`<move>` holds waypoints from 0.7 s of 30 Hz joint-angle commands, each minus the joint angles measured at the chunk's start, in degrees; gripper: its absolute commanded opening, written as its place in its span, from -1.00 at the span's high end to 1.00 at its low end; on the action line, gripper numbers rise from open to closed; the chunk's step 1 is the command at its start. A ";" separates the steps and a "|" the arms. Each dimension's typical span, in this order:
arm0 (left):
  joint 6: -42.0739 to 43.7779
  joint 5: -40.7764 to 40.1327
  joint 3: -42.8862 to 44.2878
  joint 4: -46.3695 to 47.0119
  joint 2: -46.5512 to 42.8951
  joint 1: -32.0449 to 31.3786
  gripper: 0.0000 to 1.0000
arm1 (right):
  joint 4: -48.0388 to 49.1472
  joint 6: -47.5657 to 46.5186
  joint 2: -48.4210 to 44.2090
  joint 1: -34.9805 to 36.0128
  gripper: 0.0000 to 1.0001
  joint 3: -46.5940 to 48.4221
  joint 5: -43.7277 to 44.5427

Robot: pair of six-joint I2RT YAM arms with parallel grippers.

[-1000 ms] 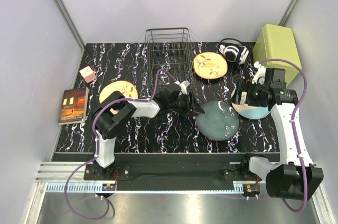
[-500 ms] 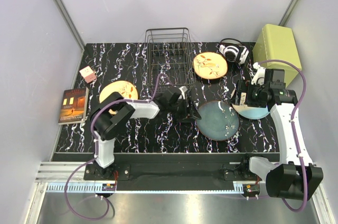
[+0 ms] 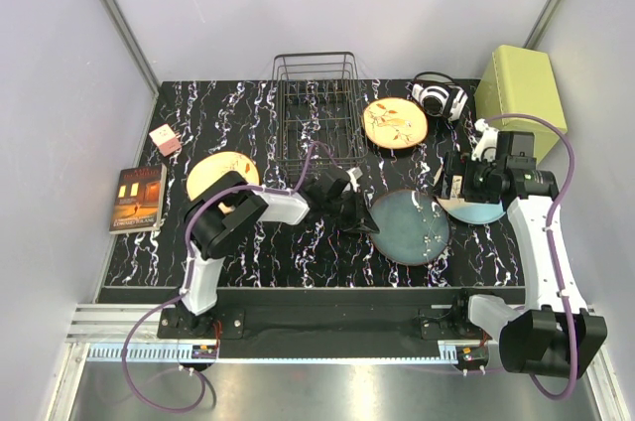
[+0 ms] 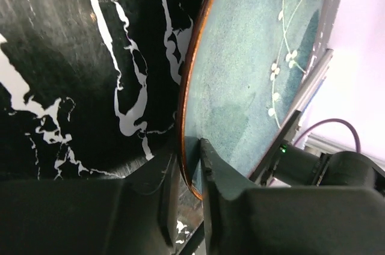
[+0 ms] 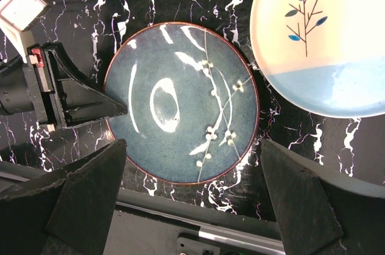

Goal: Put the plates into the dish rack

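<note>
The dark teal plate [image 3: 409,225] lies flat on the black marbled table, right of centre. My left gripper [image 3: 364,214] is at its left rim, with the jaws narrowed onto the rim [image 4: 189,153], one finger above it and one below. The plate also shows in the right wrist view [image 5: 180,104]. My right gripper [image 5: 192,147] hovers open and empty above the teal plate. The cream plate with a light-blue segment [image 3: 476,210] lies partly under the right wrist. One orange plate [image 3: 394,123] lies right of the black wire dish rack [image 3: 317,108]. The other orange plate [image 3: 220,173] lies at the left.
A yellow-green box [image 3: 521,85] and headphones [image 3: 437,98] sit at the back right. A book [image 3: 137,199] and a small pink box [image 3: 165,139] lie at the left edge. The left arm stretches across the table in front of the rack.
My left gripper has moved right and nearer onto the teal plate's left rim, and its jaws have narrowed around the rim. The right arm has hardly moved.
</note>
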 commanded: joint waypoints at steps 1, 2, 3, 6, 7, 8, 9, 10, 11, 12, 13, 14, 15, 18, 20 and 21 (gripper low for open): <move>2.08 2.28 -2.43 0.28 -5.26 1.68 0.69 | 2.16 -1.64 1.26 -0.20 -0.99 -0.79 -2.62; 2.52 2.54 -4.44 0.10 -6.31 2.12 0.71 | 2.42 -2.25 1.70 -0.20 -0.99 -1.58 -3.51; 3.39 2.72 -5.50 -0.25 -8.41 2.65 0.73 | 2.77 -3.65 2.92 -0.20 -0.99 -1.93 -4.56; 6.47 2.72 -9.98 -2.35 -12.89 5.98 0.89 | 1.38 -6.38 8.09 -0.20 -0.99 -1.15 -13.25; 7.35 2.64 -12.08 -3.14 -14.13 6.78 0.92 | 1.54 -6.56 8.99 -0.20 -0.99 -0.97 -16.75; 8.14 2.55 -13.23 -3.76 -15.45 7.57 0.95 | 1.81 -6.83 9.87 -0.20 -0.99 -0.53 -18.27; 9.89 2.98 -14.38 -4.11 -17.98 9.14 0.97 | 2.42 -7.44 11.62 -0.11 -0.99 -0.18 -19.76; 10.69 3.25 -16.48 -5.16 -19.23 9.94 0.97 | 2.51 -7.88 12.59 -0.11 -0.99 0.17 -22.30; 11.83 3.51 -17.54 -5.78 -20.55 10.82 0.99 | 3.03 -7.80 13.47 0.07 -0.99 0.61 -23.11; 12.10 4.30 -18.77 -5.96 -22.91 12.48 1.00 | 3.91 -7.45 15.39 0.07 -0.99 0.79 -24.07; 12.37 4.91 -21.39 -5.61 -23.98 13.28 1.00 | 4.27 -7.01 16.54 0.15 -0.99 0.79 -27.13; 12.28 5.35 -22.55 -5.44 -24.86 14.25 1.00 | 4.88 -6.22 17.77 0.50 -0.98 0.18 -28.38; 12.28 5.71 -23.69 -5.09 -26.52 16.17 1.00 | 7.15 -3.69 19.87 1.64 -0.96 -0.52 -29.26; 12.72 7.90 -27.30 -2.72 -28.11 19.52 1.00 | 11.37 -0.60 24.62 5.06 -0.92 -2.20 -31.64; 14.12 8.69 -28.10 -2.19 -28.55 20.49 1.00 | 13.84 0.81 26.74 5.69 -0.91 -2.29 -30.41; 14.21 10.09 -28.36 -0.62 -28.82 21.28 1.00 | 15.24 0.90 29.36 5.61 -0.90 -2.11 -30.58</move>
